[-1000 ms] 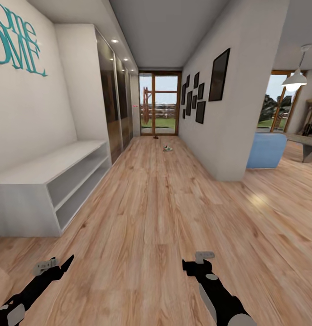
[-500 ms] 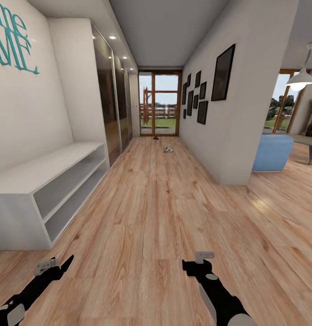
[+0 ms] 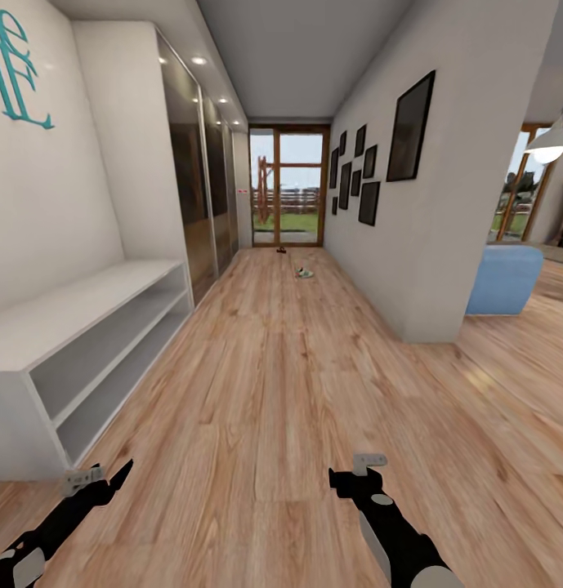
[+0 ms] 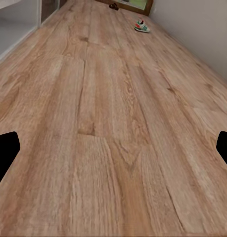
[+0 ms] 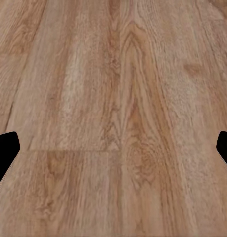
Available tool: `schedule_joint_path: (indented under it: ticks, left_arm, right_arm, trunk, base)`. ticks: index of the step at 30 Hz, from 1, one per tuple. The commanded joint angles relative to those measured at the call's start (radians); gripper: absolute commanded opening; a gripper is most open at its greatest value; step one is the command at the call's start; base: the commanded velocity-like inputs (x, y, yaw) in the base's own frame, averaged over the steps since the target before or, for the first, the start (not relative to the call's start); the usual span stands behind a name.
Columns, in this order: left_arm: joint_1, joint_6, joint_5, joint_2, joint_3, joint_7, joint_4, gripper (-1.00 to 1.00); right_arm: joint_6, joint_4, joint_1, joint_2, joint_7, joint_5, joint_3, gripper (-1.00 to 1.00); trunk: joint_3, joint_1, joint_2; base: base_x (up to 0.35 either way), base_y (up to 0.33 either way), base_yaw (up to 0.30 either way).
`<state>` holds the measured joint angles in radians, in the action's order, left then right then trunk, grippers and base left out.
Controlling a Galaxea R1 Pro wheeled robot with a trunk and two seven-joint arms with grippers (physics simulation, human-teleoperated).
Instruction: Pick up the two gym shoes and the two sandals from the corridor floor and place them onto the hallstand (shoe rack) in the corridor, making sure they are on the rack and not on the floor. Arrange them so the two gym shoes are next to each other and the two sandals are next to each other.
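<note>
Far down the corridor floor [image 3: 281,384], a cream-white gym shoe with green stripes [image 3: 303,271] lies near the right wall; it also appears in the left wrist view [image 4: 142,26]. A small dark sandal [image 3: 280,247] rests farther off, by the glass door, and is seen again as a sandal [image 4: 113,6] at the floor's far end. Whether a second shoe lies beside either one is too small to tell. My left gripper [image 3: 104,475] and right gripper [image 3: 355,469] hang low over bare planks, both open and holding nothing. The hallstand is out of view.
A low white shelf unit [image 3: 85,327] without upper shelves runs along the left wall, followed by mirrored wardrobe doors [image 3: 191,188]. The right wall [image 3: 412,212] carries dark frames and ends at a corner. Beyond that corner stands a blue seat [image 3: 502,278].
The whole view has advanced down the corridor, so the white shelf unit and the right wall corner sit closer and more to the sides. Both arms hold the same pose.
</note>
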<state>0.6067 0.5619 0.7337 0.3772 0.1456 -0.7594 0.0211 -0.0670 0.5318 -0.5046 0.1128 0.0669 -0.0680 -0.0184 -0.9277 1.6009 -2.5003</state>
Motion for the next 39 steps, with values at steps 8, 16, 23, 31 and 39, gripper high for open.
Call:
schedule_joint_path:
  ticks: [8,16,23,31,39]
  left_arm:
    - [0.001,0.004,0.009,0.0,0.008,-0.003,-0.001,1.0]
    - [0.001,0.004,0.009,0.0,0.008,-0.003,-0.001,1.0]
    - [0.001,0.004,0.009,0.0,0.008,-0.003,-0.001,1.0]
    - [0.001,0.004,0.009,0.0,0.008,-0.003,-0.001,1.0]
    - [0.001,0.004,0.009,0.0,0.009,-0.003,-0.001,1.0]
  right_arm:
    - [-0.007,0.002,0.0,0.001,0.002,-0.007,-0.002,1.0]
    - [-0.007,0.002,0.0,0.001,0.002,-0.007,-0.002,1.0]
    - [-0.007,0.002,0.0,0.001,0.002,-0.007,-0.002,1.0]
    - [-0.007,0.002,0.0,0.001,0.002,-0.007,-0.002,1.0]
    - [-0.007,0.002,0.0,0.001,0.002,-0.007,-0.002,1.0]
  trunk:
    - [-0.001,0.0,0.0]
    - [-0.001,0.0,0.0]
    - [-0.001,0.0,0.0]
    - [-0.001,0.0,0.0]
    - [-0.001,0.0,0.0]
  base:
    - [0.347,0.0,0.0]
    - [0.347,0.0,0.0]
    - [0.347,0.0,0.0]
    - [0.348,0.0,0.0]
    - [0.347,0.0,0.0]
